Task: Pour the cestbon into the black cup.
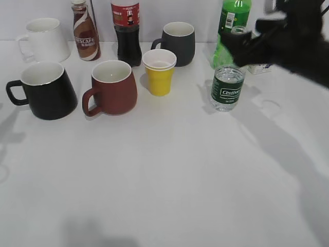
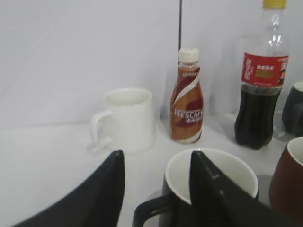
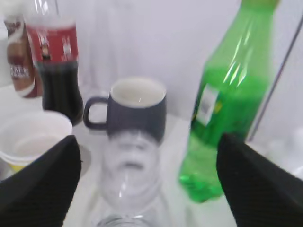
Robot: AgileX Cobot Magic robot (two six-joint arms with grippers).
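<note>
The Cestbon water bottle (image 1: 227,88) stands upright on the white tabletop (image 1: 169,175), right of centre, with its dark green label facing the exterior camera. Its top shows in the right wrist view (image 3: 127,179), blurred and close to the lens. The right end effector (image 1: 241,43) hangs just to the right of the bottle's top; its two dark fingers (image 3: 42,184) stand wide apart on either side of the neck, not touching it.

Directly behind the Cestbon is a bright green soda bottle (image 1: 232,25), and to the left of that a dark grey mug (image 1: 177,42). A yellow paper cup (image 1: 159,72) with a white cup nested in it sits in front of the grey mug, near a cola bottle with a red label (image 1: 127,32).

The black cup (image 1: 46,90) stands at the far left of the tabletop, well apart from the Cestbon, its handle pointing left and its white interior visible. A brownish-red mug (image 1: 112,86) is just beside it on the right. Behind them are a white mug (image 1: 45,39) and a Nescafe bottle (image 1: 85,32).

The left end effector (image 2: 156,189) hovers close over the black cup (image 2: 213,175), fingers partly open and holding nothing.
</note>
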